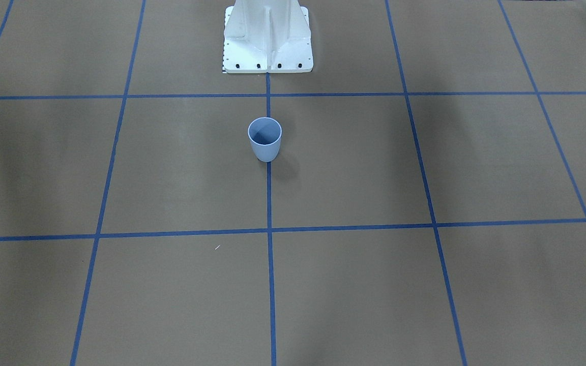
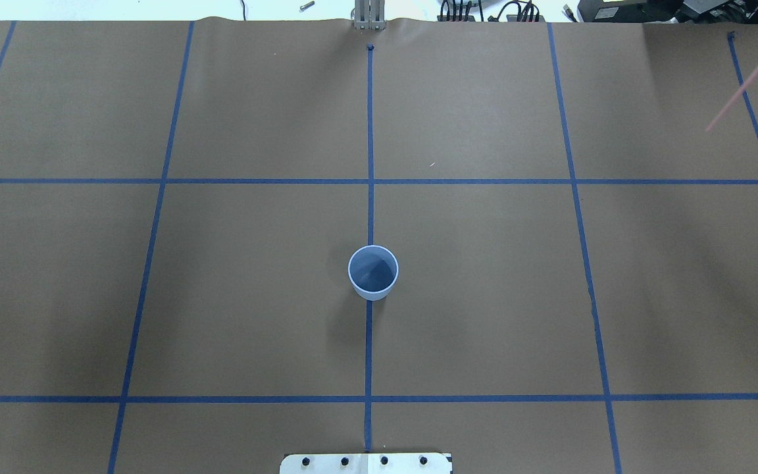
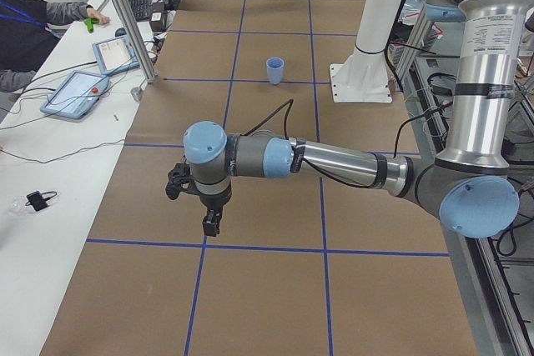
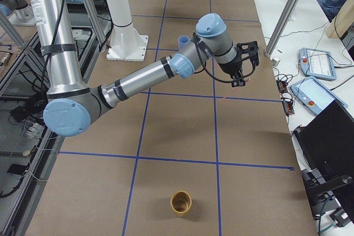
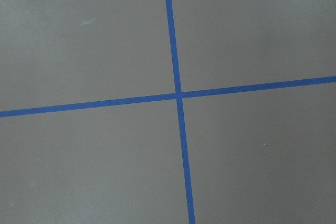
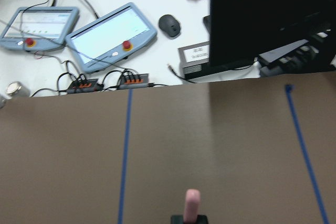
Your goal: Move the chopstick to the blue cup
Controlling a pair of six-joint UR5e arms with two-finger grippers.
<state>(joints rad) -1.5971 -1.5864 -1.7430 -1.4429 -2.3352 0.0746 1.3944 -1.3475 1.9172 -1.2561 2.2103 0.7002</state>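
The blue cup (image 2: 373, 271) stands upright and empty on the table's centre line, near the robot base; it also shows in the front view (image 1: 265, 138) and the left side view (image 3: 275, 70). A pale pink chopstick (image 2: 747, 82) slants in at the overhead view's upper right edge, above the table. In the right wrist view its blunt end (image 6: 192, 203) sticks out of my right gripper (image 6: 189, 220), which is shut on it. My right gripper (image 4: 239, 78) is far from the cup, toward the table's far side. My left gripper (image 3: 209, 210) hangs over bare table; I cannot tell its state.
A tan cup (image 4: 181, 203) stands at the table's right end. The white robot base (image 1: 267, 38) is just behind the blue cup. Beyond the far edge lies a white desk with teach pendants (image 6: 113, 35), cables and a monitor. Operators sit there.
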